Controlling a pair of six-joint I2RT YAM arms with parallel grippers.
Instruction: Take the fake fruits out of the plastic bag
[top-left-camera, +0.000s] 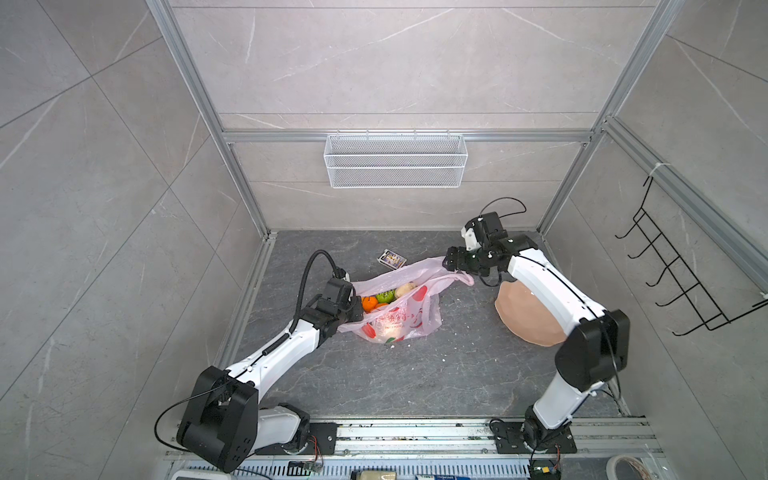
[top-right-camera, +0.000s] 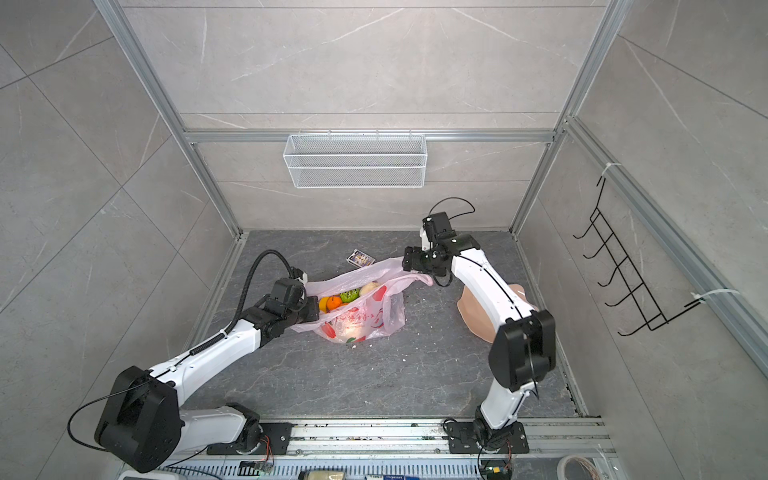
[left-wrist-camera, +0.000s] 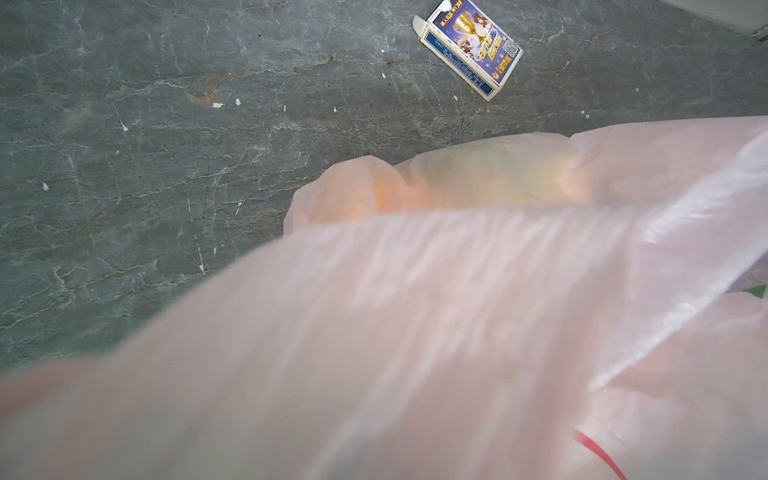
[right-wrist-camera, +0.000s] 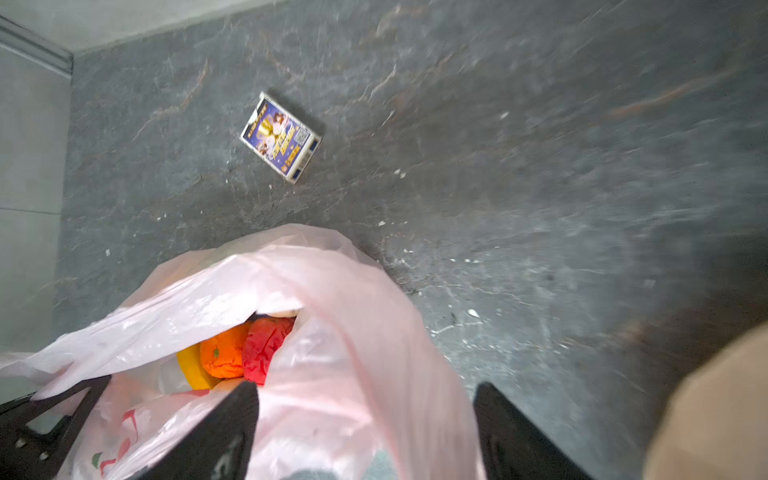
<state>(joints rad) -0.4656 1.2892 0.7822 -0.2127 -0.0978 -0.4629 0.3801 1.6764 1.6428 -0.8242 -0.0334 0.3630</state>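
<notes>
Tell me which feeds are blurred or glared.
Left wrist view: the plastic bag fills the near field out of focus, card box sharp. Right wrist view: motion smear over the table, fake fruits readable. Both top views: sharp, glare patch on the bag.

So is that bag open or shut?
Open: the bag gapes at its mouth, showing an orange, a green fruit and a beige one inside.
</notes>
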